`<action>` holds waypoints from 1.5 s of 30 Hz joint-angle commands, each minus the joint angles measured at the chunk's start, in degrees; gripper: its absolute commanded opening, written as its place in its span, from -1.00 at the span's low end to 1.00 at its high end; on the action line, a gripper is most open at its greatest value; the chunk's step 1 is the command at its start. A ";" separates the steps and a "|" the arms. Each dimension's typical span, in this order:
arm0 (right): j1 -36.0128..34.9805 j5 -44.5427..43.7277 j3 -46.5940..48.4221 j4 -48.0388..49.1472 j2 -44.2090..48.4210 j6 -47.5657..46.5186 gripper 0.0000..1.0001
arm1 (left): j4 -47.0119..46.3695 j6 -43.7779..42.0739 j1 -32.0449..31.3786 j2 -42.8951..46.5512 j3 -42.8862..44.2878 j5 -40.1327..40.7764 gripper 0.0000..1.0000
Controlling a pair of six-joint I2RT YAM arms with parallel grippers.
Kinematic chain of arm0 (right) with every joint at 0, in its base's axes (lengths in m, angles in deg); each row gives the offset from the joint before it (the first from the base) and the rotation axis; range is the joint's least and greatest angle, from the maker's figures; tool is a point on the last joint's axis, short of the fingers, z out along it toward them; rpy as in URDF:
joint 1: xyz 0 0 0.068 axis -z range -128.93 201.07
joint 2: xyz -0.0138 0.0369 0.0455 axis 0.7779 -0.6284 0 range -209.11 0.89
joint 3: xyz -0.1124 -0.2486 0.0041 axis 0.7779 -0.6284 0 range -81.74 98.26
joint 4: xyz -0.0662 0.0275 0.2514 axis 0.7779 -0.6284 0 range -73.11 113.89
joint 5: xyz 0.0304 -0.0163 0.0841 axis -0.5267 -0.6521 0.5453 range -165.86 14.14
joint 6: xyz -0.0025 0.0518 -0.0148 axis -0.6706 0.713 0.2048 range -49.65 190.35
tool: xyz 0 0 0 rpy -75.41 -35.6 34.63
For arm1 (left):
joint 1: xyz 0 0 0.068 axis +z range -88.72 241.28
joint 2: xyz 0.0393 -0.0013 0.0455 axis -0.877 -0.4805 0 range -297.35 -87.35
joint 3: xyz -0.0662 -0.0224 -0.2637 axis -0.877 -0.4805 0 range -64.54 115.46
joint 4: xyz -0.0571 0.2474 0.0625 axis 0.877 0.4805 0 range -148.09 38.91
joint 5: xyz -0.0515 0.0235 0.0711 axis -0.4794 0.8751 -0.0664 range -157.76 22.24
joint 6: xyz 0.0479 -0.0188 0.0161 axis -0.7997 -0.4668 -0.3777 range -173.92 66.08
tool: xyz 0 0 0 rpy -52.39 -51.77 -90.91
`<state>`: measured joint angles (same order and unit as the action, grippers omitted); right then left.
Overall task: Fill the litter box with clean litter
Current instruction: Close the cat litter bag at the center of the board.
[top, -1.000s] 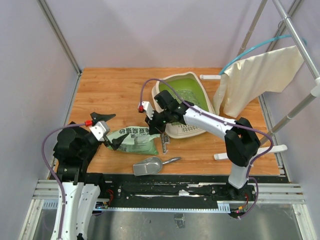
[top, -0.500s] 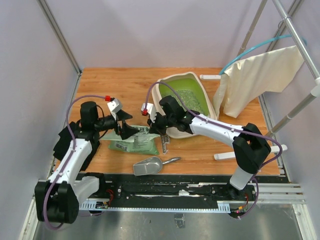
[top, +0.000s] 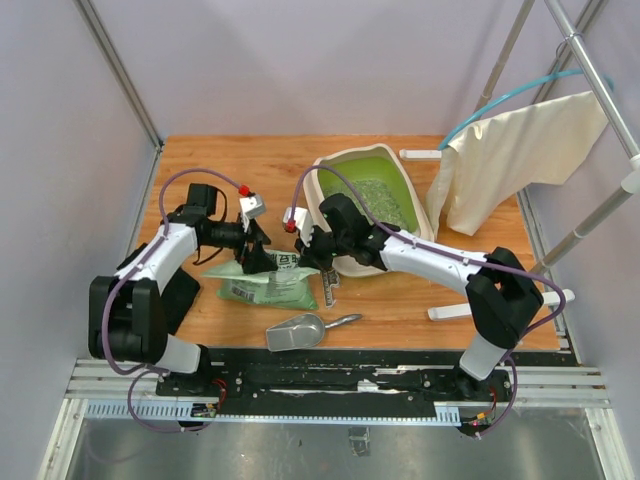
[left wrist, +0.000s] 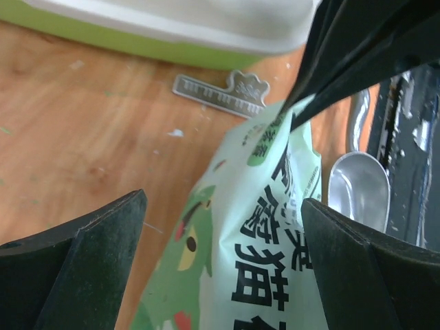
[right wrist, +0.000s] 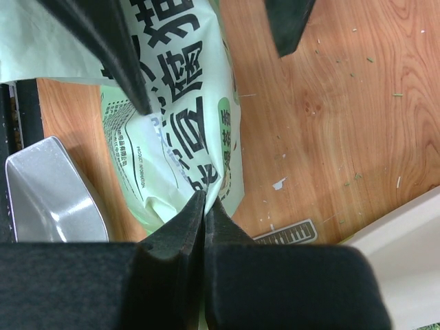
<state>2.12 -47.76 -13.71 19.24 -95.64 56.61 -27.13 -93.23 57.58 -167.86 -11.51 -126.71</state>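
The litter box [top: 340, 262] is a cream tray with a green inside, standing at the table's middle right; its rim also shows in the left wrist view [left wrist: 206, 27]. Pale clean litter [top: 378, 194] lies inside it. A light green printed bag [top: 262, 288] lies left of the box. My right gripper [top: 308, 258] is shut on the bag's [right wrist: 172, 130] upper edge, its fingertips [right wrist: 205, 201] pinching the thin film. My left gripper [left wrist: 223, 230] is open and straddles the bag [left wrist: 254, 261], one finger [left wrist: 75, 268] on each side, not touching it.
A silver scoop [top: 298, 331] lies near the front edge, right of the bag [left wrist: 357, 189]. A small metal clip [left wrist: 220, 91] lies between bag and box. A cream cloth [top: 520, 160] hangs on a rack at the right. White bars [top: 500, 305] lie right of the box.
My left arm has come down from above the bag, open jaws now around the bag's top. The right gripper has kept its grip and turned slightly.
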 commanded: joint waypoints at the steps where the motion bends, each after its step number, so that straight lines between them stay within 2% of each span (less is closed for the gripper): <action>1: -1.19 0.23 -0.83 3.42 2.88 -0.46 -0.98 | 11.05 -8.96 -1.13 -0.56 1.81 -0.95 0.99; 4: -1.20 -0.09 -1.29 3.31 3.42 -0.73 -0.99 | 9.68 -7.17 -1.22 1.78 -0.38 8.30 0.84; 7: -1.23 -0.16 -1.61 3.18 3.86 -1.25 -0.99 | 7.67 -6.03 -1.22 5.21 -3.56 17.24 0.28; 11: -1.15 -0.26 -2.22 2.37 4.54 -2.03 -0.99 | 6.19 -7.25 -1.22 11.71 -7.75 25.61 -0.06; 12: -1.15 -0.10 -2.48 2.40 4.59 -2.15 -0.99 | 5.68 -8.14 -1.22 13.29 -8.77 27.06 -0.21; 14: -1.19 0.21 -2.62 2.53 4.58 -2.04 -0.99 | 3.73 -9.07 -1.22 15.90 -10.82 28.92 -0.84; 15: -1.18 0.42 -2.64 2.53 4.44 -2.00 -0.99 | 2.89 -9.41 -1.22 16.84 -11.60 29.56 -0.97; 18: -1.18 0.74 -2.49 2.61 4.21 -1.56 -0.99 | 2.45 -10.42 -1.22 18.63 -12.12 30.62 -0.99; 21: -1.18 0.22 -2.04 2.43 4.06 -1.47 -0.98 | 5.24 -14.92 -1.21 19.82 -10.89 27.12 -0.99; 22: -1.17 0.57 -1.81 2.08 3.89 -1.29 -0.85 | 5.56 -14.95 -1.22 20.20 -10.51 26.39 -0.99; 27: -1.23 9.18 4.49 0.00 -0.31 2.38 0.07 | 7.32 -15.58 -1.22 21.63 -9.86 23.70 -0.99; 32: -1.99 11.71 8.87 4.79 -4.99 11.18 0.42 | 6.23 -14.64 -1.22 25.17 -10.78 20.94 -0.99; 34: -2.79 10.81 10.03 6.26 -6.85 12.65 0.45 | 4.44 -13.25 -1.22 27.06 -11.49 19.94 -0.99; 37: -3.34 10.48 11.22 6.65 -10.23 13.76 0.42 | 2.38 -11.42 -1.22 29.34 -12.76 19.42 -0.99; 38: -3.37 10.02 11.20 6.55 -10.96 14.08 0.32 | 2.32 -11.13 -1.22 29.89 -13.11 19.34 -0.99; 40: -3.25 6.56 10.66 5.08 -11.15 13.58 -0.37 | 2.67 -11.26 -1.22 30.77 -13.81 19.50 -0.99; 41: -2.84 4.57 9.81 4.55 -10.59 12.94 -0.63 | 2.76 -11.12 -1.20 31.42 -14.33 20.06 -0.99; 43: -1.17 2.37 7.10 4.76 -9.05 12.48 -0.96 | 2.70 -10.38 -1.14 32.85 -15.79 22.73 -0.99; 45: 1.24 4.28 4.22 4.67 -7.10 11.10 -0.98 | 2.48 -9.45 -1.15 34.78 -17.88 26.00 -0.99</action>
<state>0.04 -40.46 -4.94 25.45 -106.11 69.31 -20.99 -104.13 55.96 -137.26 -27.59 -103.94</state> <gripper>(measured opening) 0.036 0.029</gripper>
